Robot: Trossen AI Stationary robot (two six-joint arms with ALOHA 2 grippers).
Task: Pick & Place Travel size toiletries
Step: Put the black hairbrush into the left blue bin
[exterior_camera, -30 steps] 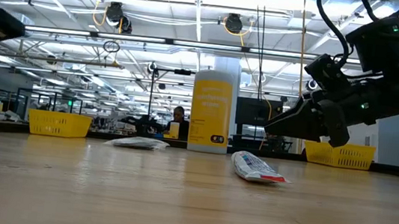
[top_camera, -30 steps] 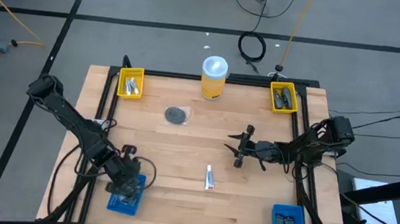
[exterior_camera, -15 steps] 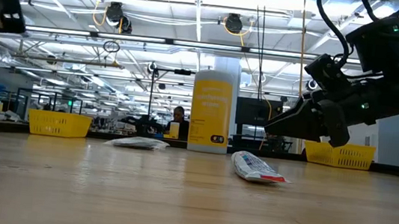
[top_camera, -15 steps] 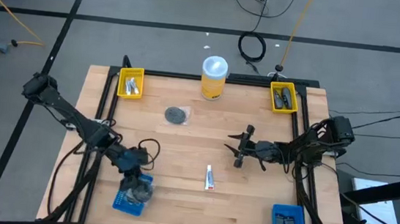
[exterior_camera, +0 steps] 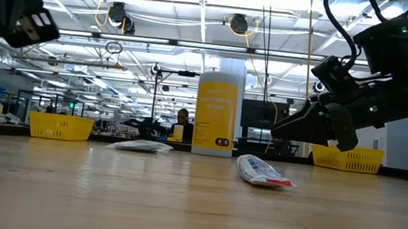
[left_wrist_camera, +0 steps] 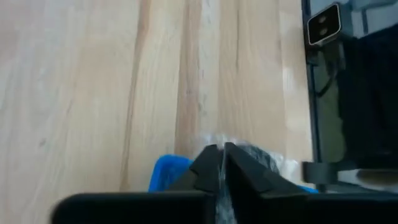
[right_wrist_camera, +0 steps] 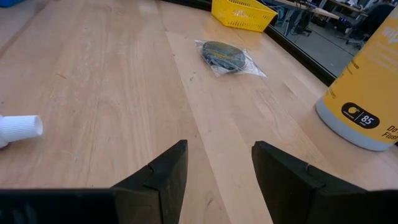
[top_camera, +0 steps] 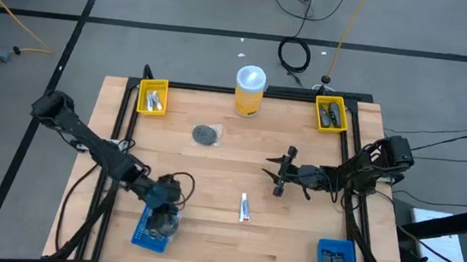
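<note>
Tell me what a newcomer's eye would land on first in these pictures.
The big yellow canister with its white lid stands at the table's far edge, midway between two small yellow bins, the tallest thing there. Near the table's middle a small white tube lies alone, with a wrapped dark disc farther back. The left gripper, fingers shut, is over the blue bin at the near left corner, while the right gripper hangs open over the right half.

I count two grippers: the left gripper [top_camera: 162, 220] and the right gripper [top_camera: 278, 173].

Yellow baskets: two, [top_camera: 152, 97] and [top_camera: 331, 114], both beyond the grippers at the bench's [top_camera: 211, 180] far corners.

Blue bins: two, one [top_camera: 148, 235] under my left gripper, one [top_camera: 335, 261] at the near right corner.

Wrapped dark discs: two, [top_camera: 206, 134] and [top_camera: 164, 222].

White tube [top_camera: 244, 207]: one.

Yellow canister [top_camera: 249, 90]: one.
</note>
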